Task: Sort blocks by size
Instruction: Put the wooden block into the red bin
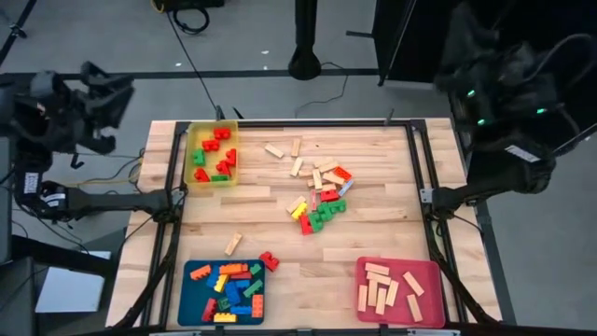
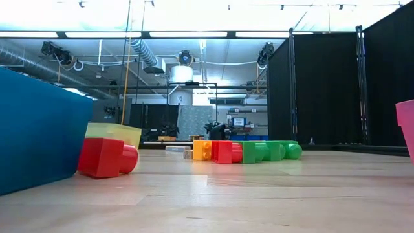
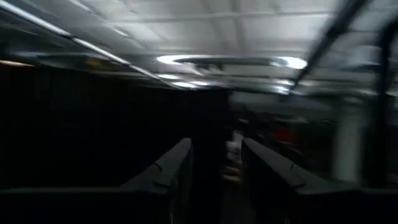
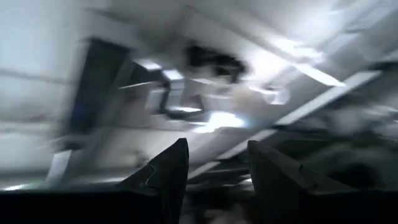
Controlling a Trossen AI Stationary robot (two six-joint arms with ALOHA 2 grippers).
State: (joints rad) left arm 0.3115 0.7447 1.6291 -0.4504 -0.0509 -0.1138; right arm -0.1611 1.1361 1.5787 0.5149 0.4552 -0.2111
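Observation:
A heap of red, green, yellow and blue studded bricks (image 1: 322,201) lies at the table's middle, with pale wooden bars (image 1: 298,159) scattered just beyond it. It also shows in the low view (image 2: 246,151). One wooden bar (image 1: 232,244) and a red brick (image 1: 269,260) lie near the blue tray. My left gripper (image 3: 217,168) is raised off the table's left side (image 1: 107,93), open and empty. My right gripper (image 4: 217,168) is raised off the table's right side (image 1: 471,65), open and empty.
A yellow tray (image 1: 213,154) at the far left holds red and green bricks. A blue tray (image 1: 229,291) at the near left holds mixed bricks. A pink tray (image 1: 399,291) at the near right holds wooden bars. A black frame (image 1: 420,159) runs round the table.

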